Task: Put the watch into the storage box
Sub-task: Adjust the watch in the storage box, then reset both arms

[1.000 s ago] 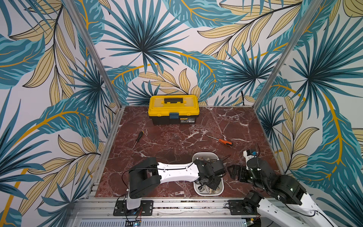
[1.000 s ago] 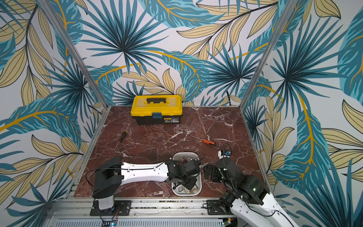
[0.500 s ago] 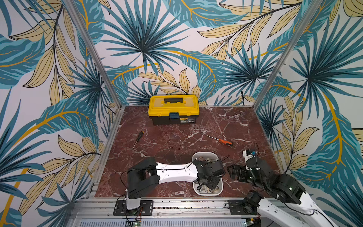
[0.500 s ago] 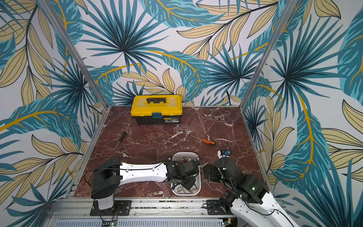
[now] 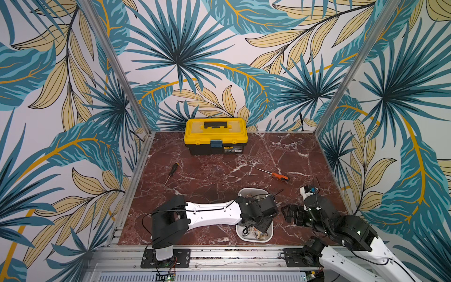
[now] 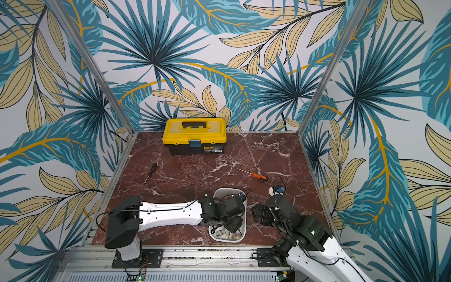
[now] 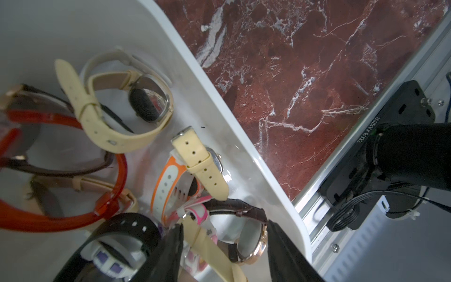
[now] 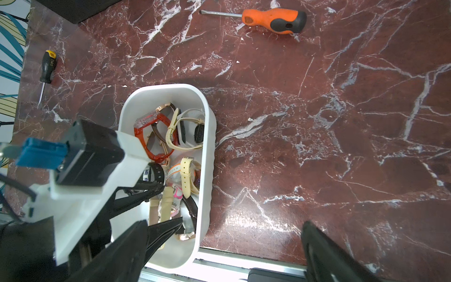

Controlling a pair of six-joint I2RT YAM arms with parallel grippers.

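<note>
Now left gripper [image 7: 224,249] half-open, empty, over watch [image 7: 205,244], storage box [image 7: 185,73] 6 o'clock end; right gripper [image 8: 224,258] wide, empty. Likely light, floppy: pinch strap.

Watches [image 8: 186,175] in storage box [image 8: 209,156], left hand [image 7: 224,225] over it, right hand [image 5: 290,216] beside, toolbox [image 5: 216,136] far behind.

We see a closed toolbox [image 5: 216,136] with a yellow lid, a black body and a blue latch. It stands at the back of the red marble surface [image 5: 219,168], near the rear wall. Two screwdrivers lie flat on the surface, well apart. The black-handled screwdriver [image 5: 171,172] lies toward the left edge, its tip pointing to the front. The orange-handled screwdriver [image 5: 275,174] lies toward the right, its blade pointing left. Teal and tan leaf wallpaper [image 5: 178,48] covers the walls. Aluminium posts [image 5: 117,66] stand at the rear corners.
</note>
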